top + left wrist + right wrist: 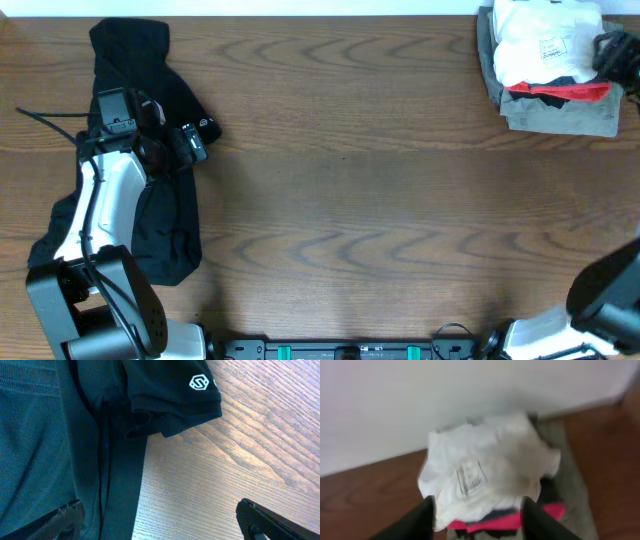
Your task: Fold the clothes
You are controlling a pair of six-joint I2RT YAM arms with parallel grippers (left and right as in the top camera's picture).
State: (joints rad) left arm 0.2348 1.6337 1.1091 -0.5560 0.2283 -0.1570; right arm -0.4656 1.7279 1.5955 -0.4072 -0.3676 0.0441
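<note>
A black shirt (pixel 150 215) lies along the table's left side, its short sleeve with a white hexagon logo (pixel 198 382) spread to the right. My left gripper (pixel 187 142) hovers over that sleeve. In the left wrist view it (pixel 162 525) is open and empty, one finger over the shirt and one over bare wood. A pile with a white garment (pixel 545 40) on top of red (pixel 560 92) and grey (pixel 560 115) clothes sits at the far right corner. My right gripper (pixel 612 55) is at the pile. In the blurred right wrist view it (pixel 480 521) is open, straddling the white garment (pixel 485 470).
The wooden table (pixel 380 200) spreads between the shirt and the pile. A white wall (pixel 445 395) stands right behind the pile. The left arm's white link (pixel 105 200) lies over the black shirt. The arm bases are at the front edge.
</note>
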